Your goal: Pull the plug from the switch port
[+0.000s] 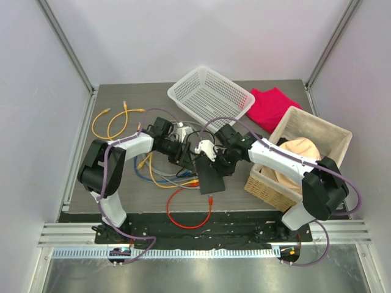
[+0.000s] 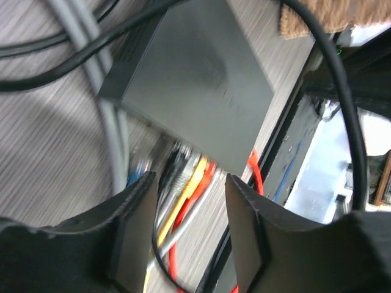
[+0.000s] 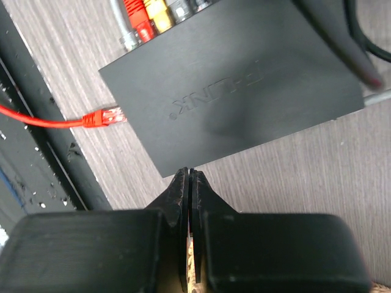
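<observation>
Matte-black and thin, the switch (image 1: pixel 211 178) lies flat near the middle of the grey wood-grain table (image 1: pixel 122 97), between the two arms. Its socket edge is visible to us in the right wrist view. From above, the grippers cover its far end, and the left wrist picture is too blurred to show which socket each lead enters.

On its smooth lid we read raised lettering, upside down: "P-LINK". Any letter before that is lost in shadow.

At one long edge, a seated red plug (image 3: pixel 139 24), a yellow plug (image 3: pixel 156 13) and a grey plug (image 3: pixel 180 9) sit side by side, cut off by the frame. A loose red plug (image 3: pixel 105 117) lies on the table with its clear tip at the switch's short side.

We see the right gripper (image 3: pixel 189 183) clenched on nothing, its tips at the switch's near edge. The left gripper (image 2: pixel 190 180) is released, its black fingers (image 2: pixel 137 232) apart above the bundle of leads.

Behind stand a white mesh basket (image 1: pixel 211 97) and a red cloth (image 1: pixel 272 107); to the right, a wicker basket (image 1: pixel 317 131).
</observation>
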`<state>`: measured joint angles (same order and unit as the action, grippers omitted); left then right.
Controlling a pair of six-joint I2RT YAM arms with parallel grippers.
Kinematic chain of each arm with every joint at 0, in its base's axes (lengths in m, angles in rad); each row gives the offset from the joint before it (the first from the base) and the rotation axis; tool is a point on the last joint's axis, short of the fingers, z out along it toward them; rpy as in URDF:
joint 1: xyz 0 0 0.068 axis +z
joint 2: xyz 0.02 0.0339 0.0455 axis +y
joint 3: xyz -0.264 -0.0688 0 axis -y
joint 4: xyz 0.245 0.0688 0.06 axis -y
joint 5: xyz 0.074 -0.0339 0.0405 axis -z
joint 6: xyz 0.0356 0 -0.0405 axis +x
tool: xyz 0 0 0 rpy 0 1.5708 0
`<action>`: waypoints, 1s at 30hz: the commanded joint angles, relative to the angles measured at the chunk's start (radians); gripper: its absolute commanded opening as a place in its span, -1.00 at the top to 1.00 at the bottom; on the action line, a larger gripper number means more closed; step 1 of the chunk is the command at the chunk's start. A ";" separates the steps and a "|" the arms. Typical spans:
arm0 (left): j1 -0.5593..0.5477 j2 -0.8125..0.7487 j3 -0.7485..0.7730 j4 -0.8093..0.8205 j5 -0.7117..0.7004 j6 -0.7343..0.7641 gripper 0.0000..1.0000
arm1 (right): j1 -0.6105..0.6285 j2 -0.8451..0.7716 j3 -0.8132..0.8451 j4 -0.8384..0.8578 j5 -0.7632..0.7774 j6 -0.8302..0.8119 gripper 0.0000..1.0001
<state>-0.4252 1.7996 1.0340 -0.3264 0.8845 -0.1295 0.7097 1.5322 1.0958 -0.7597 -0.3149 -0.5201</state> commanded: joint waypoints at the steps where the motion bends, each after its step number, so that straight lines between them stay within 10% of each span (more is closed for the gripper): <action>1: 0.055 -0.095 0.130 -0.277 -0.025 0.236 -0.12 | 0.004 -0.023 0.010 0.048 0.036 0.019 0.97; 5: 0.117 -0.193 0.255 -0.630 -0.045 0.455 -0.18 | 0.004 -0.052 -0.049 0.075 0.045 0.028 0.97; 9: 0.172 -0.506 0.094 -0.472 -0.211 0.352 -0.22 | 0.002 -0.061 -0.079 0.086 0.030 0.052 0.96; 14: 0.184 -0.795 -0.118 -0.273 -0.755 0.136 -0.04 | 0.004 -0.041 -0.076 0.102 0.023 0.074 0.96; 19: 0.393 -0.634 -0.085 -0.324 -0.765 0.102 0.11 | 0.004 -0.014 -0.054 0.108 0.016 0.092 0.95; 30: 0.394 -0.319 0.014 -0.255 -0.745 0.220 0.10 | 0.004 0.020 -0.020 0.109 0.036 0.097 0.94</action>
<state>-0.0288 1.4494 0.9932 -0.6479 0.1532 0.0402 0.7097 1.5555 1.0267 -0.6735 -0.2878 -0.4362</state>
